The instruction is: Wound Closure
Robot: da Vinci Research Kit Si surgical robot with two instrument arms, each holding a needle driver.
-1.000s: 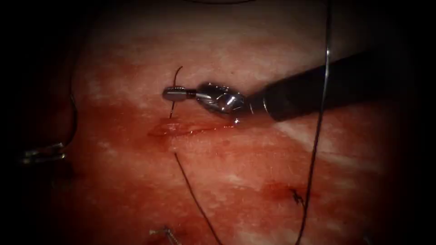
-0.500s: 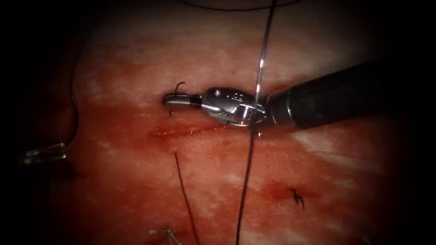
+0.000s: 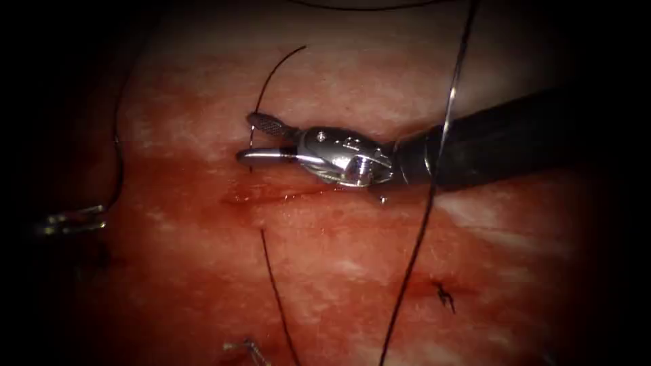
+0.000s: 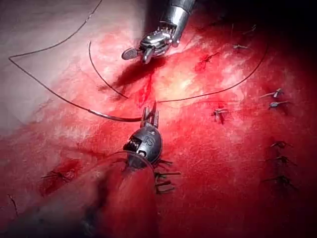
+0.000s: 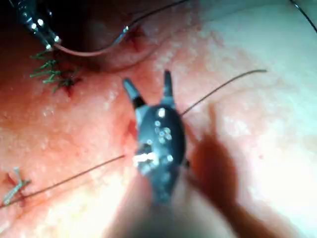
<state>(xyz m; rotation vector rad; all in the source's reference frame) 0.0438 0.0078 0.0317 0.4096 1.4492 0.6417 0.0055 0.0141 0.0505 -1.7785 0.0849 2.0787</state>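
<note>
One curved needle [image 5: 89, 51] lies clear of the tissue [image 3: 339, 271], well left of the cut [image 3: 271, 197]. The left tool [image 4: 150, 115] has its fingers closed on the needle near one end. The right tool [image 3: 247, 139] is just above the cut with its fingers [image 3: 271, 125] spread and gripping nothing. A loose thread end [image 3: 274, 71] runs up and down across their gap, roughly square to the fingers. The left arm is much the nearer to the needle. A longer thread [image 3: 420, 224] crosses the right shaft.

No legible text, labels or numbers anywhere but the small letters on the left tool's head.
</note>
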